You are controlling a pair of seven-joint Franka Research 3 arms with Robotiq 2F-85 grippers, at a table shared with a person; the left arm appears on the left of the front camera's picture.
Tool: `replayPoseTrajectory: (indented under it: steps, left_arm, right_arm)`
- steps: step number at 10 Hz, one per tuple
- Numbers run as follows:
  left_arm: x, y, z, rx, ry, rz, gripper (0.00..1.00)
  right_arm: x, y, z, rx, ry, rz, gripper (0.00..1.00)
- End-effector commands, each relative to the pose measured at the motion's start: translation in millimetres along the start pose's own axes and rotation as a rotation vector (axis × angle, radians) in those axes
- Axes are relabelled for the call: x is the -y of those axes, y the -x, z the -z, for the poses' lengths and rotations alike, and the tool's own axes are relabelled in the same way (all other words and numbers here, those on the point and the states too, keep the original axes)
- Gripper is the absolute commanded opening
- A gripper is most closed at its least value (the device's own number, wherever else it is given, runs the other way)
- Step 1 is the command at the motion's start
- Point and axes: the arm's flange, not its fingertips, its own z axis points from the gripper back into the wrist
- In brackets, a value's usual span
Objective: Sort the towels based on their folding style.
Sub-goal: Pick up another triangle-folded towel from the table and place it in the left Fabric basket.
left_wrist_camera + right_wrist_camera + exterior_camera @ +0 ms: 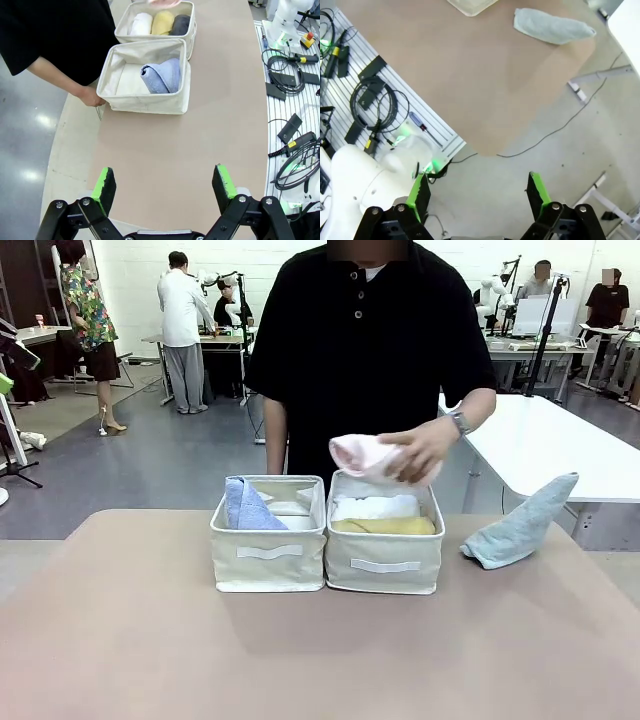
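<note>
A person's hand [432,443] holds the pale pink rolled towel [362,456] above the right cream bin [385,562]. That bin holds the white roll [375,506], the pale yellow roll [384,526] and the dark grey roll [180,24]. The periwinkle-blue triangle towel [248,507] stands in the left bin [268,558]. On the table to the right of the bins lies the light teal triangle towel [520,524]. My left gripper [165,185] is open, well back from the bins. My right gripper [477,192] is open over the floor beyond the table's edge.
The person's other hand [92,97] rests at the far rim of the left bin. Cables and small devices [292,75] lie on the white slotted plate beside the table. A white table [560,445] stands behind on the right.
</note>
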Motion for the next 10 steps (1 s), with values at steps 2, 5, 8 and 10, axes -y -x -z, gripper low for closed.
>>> replayPoseTrajectory:
  steps: [2, 5, 8, 10]
  left_arm:
    - [1, 0, -1, 0.009, 0.002, 0.004, 1.0]
    - [1, 0, -1, 0.009, 0.002, 0.004, 1.0]
    - [1, 0, -1, 0.009, 0.002, 0.004, 1.0]
    - [1, 0, -1, 0.009, 0.002, 0.004, 1.0]
  right_arm:
    - [-1, -2, 1, -0.022, 0.009, -0.002, 1.0]
    - [76, -79, 15, -0.06, -0.089, 0.079, 1.0]
    - [164, -169, 88, -0.072, -0.113, 0.294, 1.0]
    - [168, -185, 125, -0.014, -0.023, 0.301, 1.0]
